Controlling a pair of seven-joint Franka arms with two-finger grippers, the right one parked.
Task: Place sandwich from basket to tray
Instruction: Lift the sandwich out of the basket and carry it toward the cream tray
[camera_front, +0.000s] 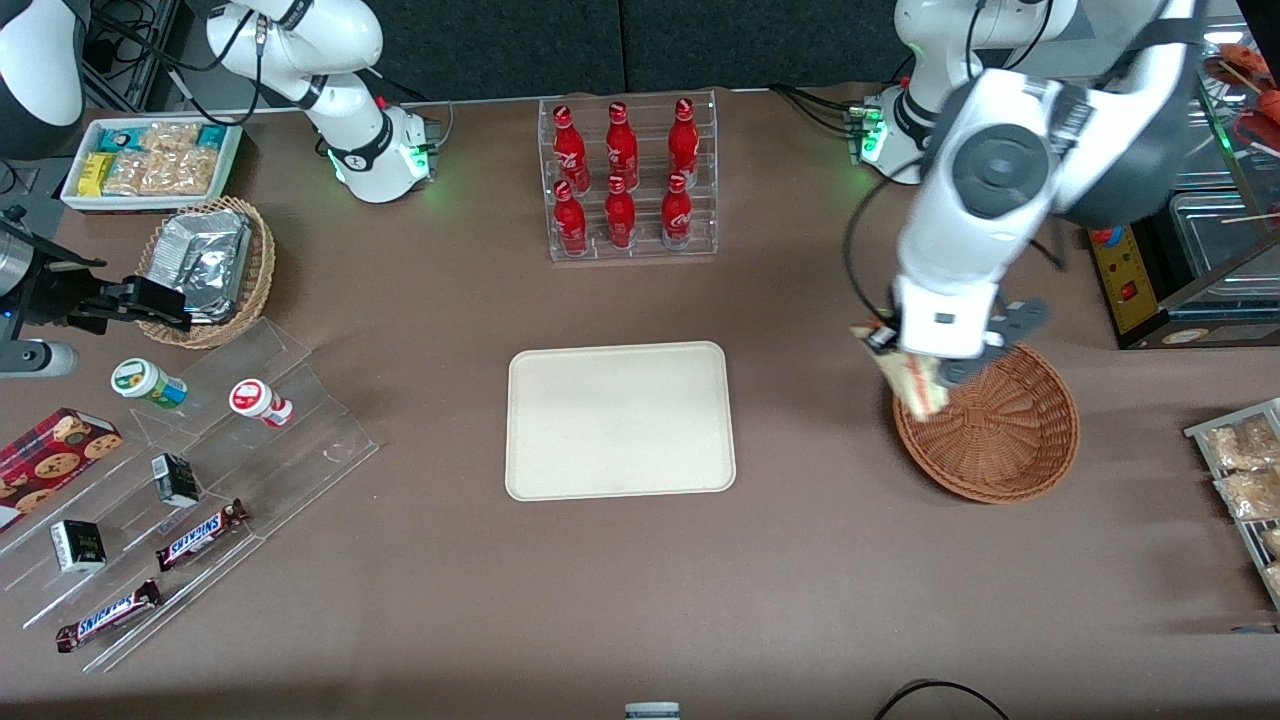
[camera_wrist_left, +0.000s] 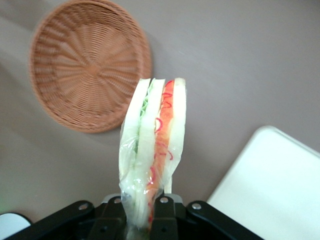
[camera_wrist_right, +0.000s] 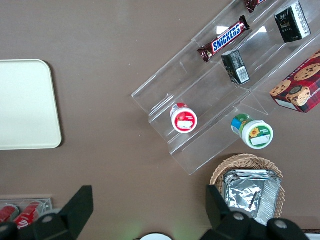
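Pinching the sandwich (camera_wrist_left: 152, 145), gripper (camera_front: 915, 365) raised above the basket (camera_front: 1010, 440) rim, tray (camera_front: 620, 420) bare on the table (camera_front: 640, 600).

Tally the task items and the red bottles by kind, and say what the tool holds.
Sandwich: 1, clamped in the tool above the basket's rim
Empty basket: 1
Tray: 1
Red bottles: 6
Total: 9

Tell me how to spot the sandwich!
Find the big round brown basket toward the working arm's end of the table. Just above its rim, the white arm's hand pinches the sandwich. It's the only bread wedge, with red and green filling stripes.
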